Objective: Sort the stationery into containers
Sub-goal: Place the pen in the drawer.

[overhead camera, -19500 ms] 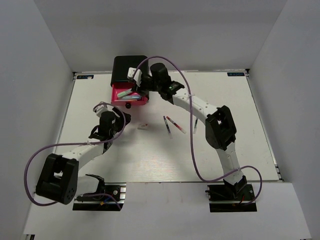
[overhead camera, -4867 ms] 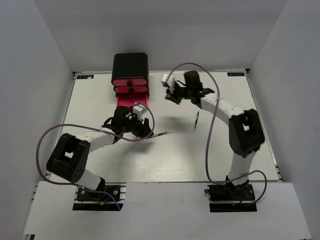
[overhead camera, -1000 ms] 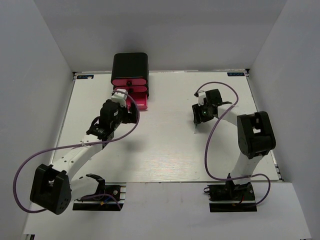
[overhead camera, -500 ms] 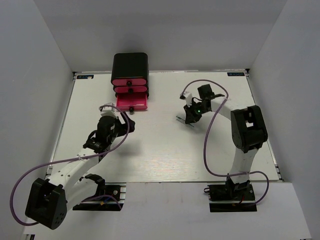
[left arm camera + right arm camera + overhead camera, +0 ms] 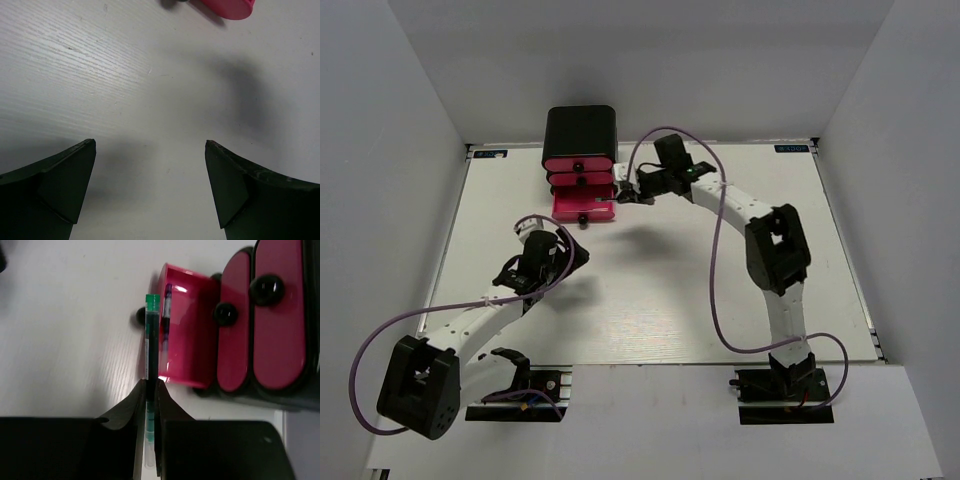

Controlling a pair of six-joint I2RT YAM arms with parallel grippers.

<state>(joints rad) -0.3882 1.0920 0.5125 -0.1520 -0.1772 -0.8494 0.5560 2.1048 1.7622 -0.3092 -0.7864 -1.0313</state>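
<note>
Right gripper [image 5: 150, 389] is clamped on a green-capped pen [image 5: 151, 335], held lengthwise along the front wall of the open bottom drawer [image 5: 192, 340]. This is judged to be alignment for dropping it beside another pen [image 5: 166, 315] inside. Left gripper [image 5: 150, 147] is spread wide and empty, in front of the drawer and apparently keeping clear.

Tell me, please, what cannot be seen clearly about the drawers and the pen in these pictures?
Shut drawers: contents hidden behind their fronts, every view.
Open drawer: right wrist view shows one pen inside; the green-capped pen covers part.
Green-capped pen: lower part only partly hidden between the right gripper fingers.
Left wrist view: top edge cuts off the open drawer.
</note>
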